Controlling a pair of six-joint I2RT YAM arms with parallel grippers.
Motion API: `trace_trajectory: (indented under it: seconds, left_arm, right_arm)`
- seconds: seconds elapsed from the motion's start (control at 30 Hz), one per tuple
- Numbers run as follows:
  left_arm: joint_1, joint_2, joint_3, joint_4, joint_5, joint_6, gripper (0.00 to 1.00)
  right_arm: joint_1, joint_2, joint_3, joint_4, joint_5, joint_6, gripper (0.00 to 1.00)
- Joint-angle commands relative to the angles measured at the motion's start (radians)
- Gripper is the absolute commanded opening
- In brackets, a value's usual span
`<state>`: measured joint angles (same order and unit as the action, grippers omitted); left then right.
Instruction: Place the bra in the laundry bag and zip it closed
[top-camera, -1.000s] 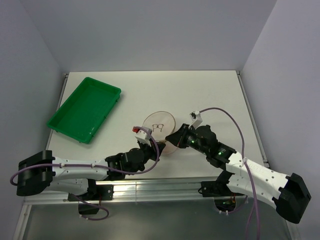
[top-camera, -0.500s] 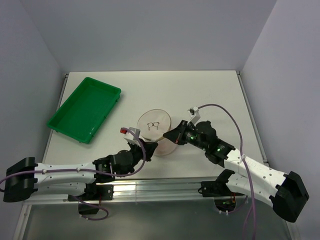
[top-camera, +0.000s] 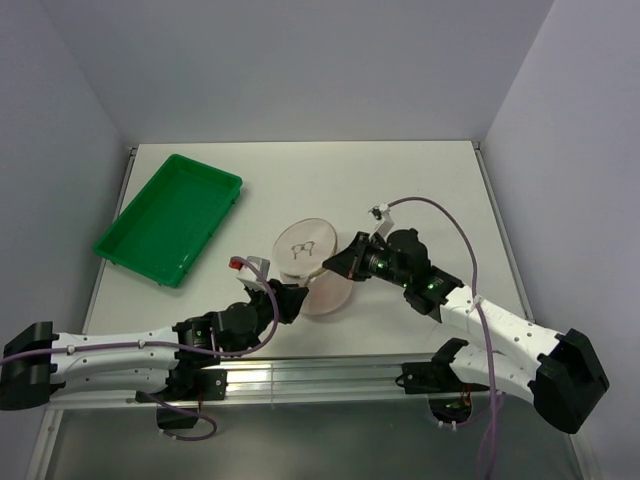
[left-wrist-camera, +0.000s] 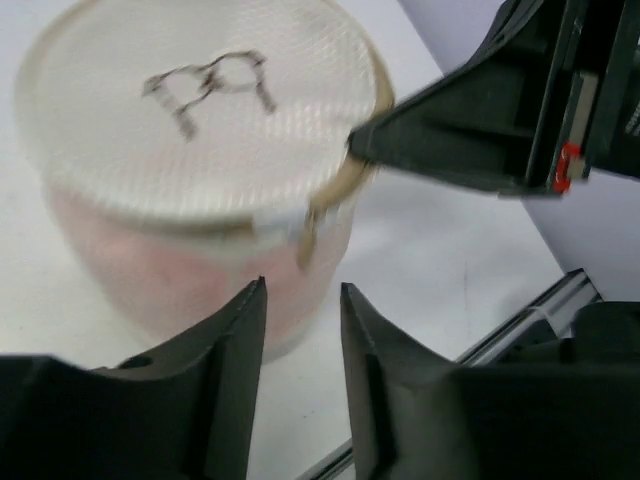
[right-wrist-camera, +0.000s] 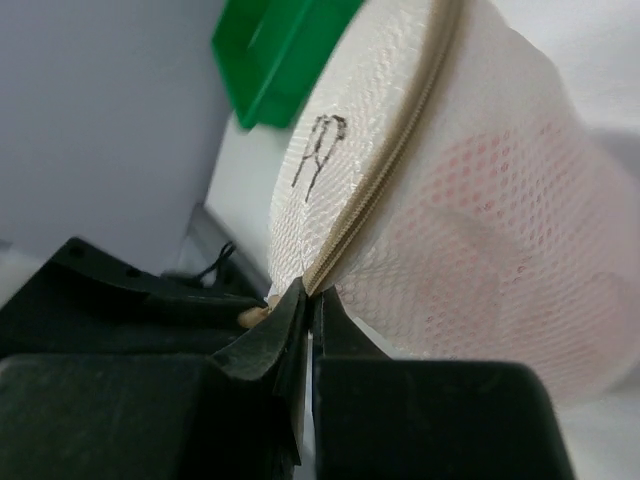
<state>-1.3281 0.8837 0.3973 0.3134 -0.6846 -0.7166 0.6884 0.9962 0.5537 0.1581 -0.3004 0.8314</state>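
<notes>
The soft pale pink bra (right-wrist-camera: 480, 240) is already inside the round white mesh laundry bag (top-camera: 312, 262), which sits mid-bench, toward the near edge. Zipping is what remains. Our right claw (right-wrist-camera: 305, 295) pinches the beige zip (right-wrist-camera: 400, 150) at the rim (how much of it is unclosed we cannot tell). The left claw (left-wrist-camera: 302, 300) hovers just beside the bag, fingers spread and empty. The green rectangular plastic tray (top-camera: 170, 215) near the far left corner lies well apart, blocking nothing.

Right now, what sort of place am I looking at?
Probably a robot test cell: a white table boxed by plain walls, a left arm and right arm mounted at its edge, one green tray.
</notes>
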Motion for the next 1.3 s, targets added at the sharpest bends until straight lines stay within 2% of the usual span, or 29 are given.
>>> trace_trajectory:
  seconds: [0.0,0.03,0.13,0.17,0.2,0.23,0.27,0.33,0.67,0.83,1.07,1.27]
  left_arm:
    - [-0.003,-0.026,0.009,-0.114,-0.072,0.026,0.45]
    - [-0.005,-0.028,0.037,-0.131,-0.061,0.022,0.62]
    - [-0.019,-0.054,0.078,-0.209,-0.062,0.013,0.79]
    - [-0.023,-0.069,0.106,-0.232,-0.075,0.009,0.90]
    - [-0.023,-0.077,0.121,-0.282,-0.081,-0.001,0.92]
    - [-0.023,-0.081,0.149,-0.309,-0.087,-0.007,0.94]
    - [-0.023,-0.094,0.161,-0.333,-0.096,-0.009,0.95]
    - [-0.023,-0.104,0.175,-0.375,-0.101,-0.006,0.99]
    - [-0.023,-0.095,0.238,-0.448,-0.141,0.006,0.99]
    - [-0.022,-0.075,0.275,-0.436,-0.078,0.052,0.99]
    - [-0.017,0.073,0.367,-0.454,0.003,0.100,0.99]
    - [-0.019,0.153,0.385,-0.395,0.022,0.121,0.99]
  right_arm:
    - [-0.081,0.010,-0.004,0.031,0.185,-0.060,0.00]
    - [-0.082,0.007,-0.014,0.031,0.199,-0.060,0.00]
    - [-0.082,-0.010,-0.038,0.014,0.221,-0.070,0.22]
    - [-0.082,-0.016,-0.038,-0.012,0.240,-0.074,0.45]
    - [-0.082,-0.019,-0.035,-0.034,0.257,-0.077,0.56]
    - [-0.082,-0.036,-0.031,-0.072,0.276,-0.081,0.64]
    - [-0.082,-0.048,-0.025,-0.086,0.294,-0.084,0.83]
    - [-0.082,-0.100,-0.020,-0.107,0.299,-0.098,0.98]
    - [-0.082,-0.407,0.067,-0.380,0.434,-0.209,1.00]
    - [-0.082,-0.557,0.089,-0.468,0.503,-0.230,1.00]
    - [-0.082,-0.709,0.052,-0.497,0.586,-0.242,1.00]
    - [-0.081,-0.729,0.049,-0.497,0.613,-0.249,1.00]
